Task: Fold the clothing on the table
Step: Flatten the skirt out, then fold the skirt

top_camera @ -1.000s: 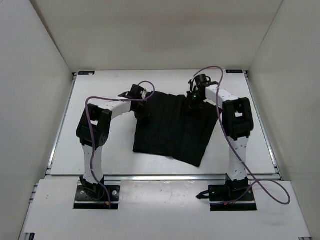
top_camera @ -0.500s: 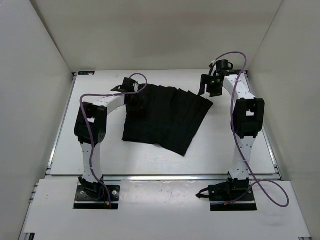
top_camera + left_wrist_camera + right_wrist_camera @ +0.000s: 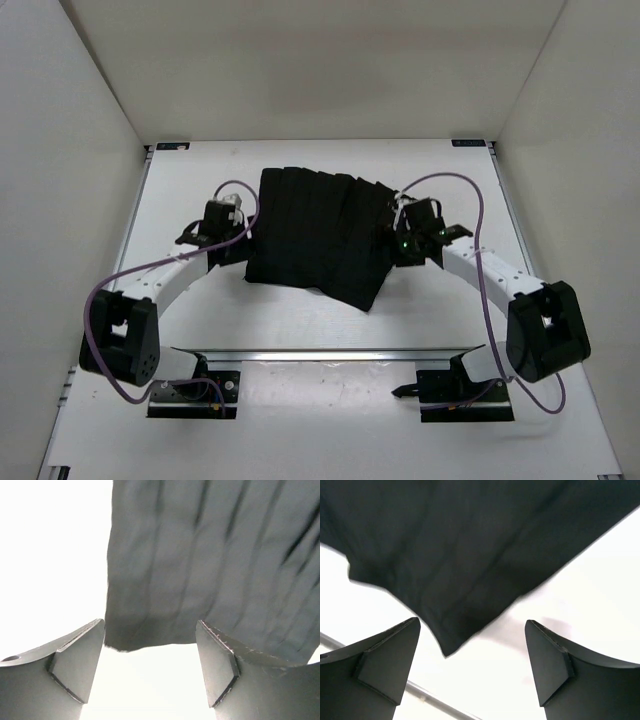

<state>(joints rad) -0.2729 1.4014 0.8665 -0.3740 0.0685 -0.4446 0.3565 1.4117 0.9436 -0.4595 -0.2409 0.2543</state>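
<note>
A: White table, white walls: the clothing is seen spread flat at mid-table, creased from far edge to near.

B: It is flanked: left hand at its near-left corner, right hand at its near-right point. Both are spread wide, nothing gripped.

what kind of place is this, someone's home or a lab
Probably a robotics lab test cell: plain white enclosure walls, a flat white tabletop with metal rail edge, and two white robot arms bolted along it.

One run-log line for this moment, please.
cloth: flat on table | left claw: open, empty, over cloth corner | right claw: open, empty, over cloth corner
</note>
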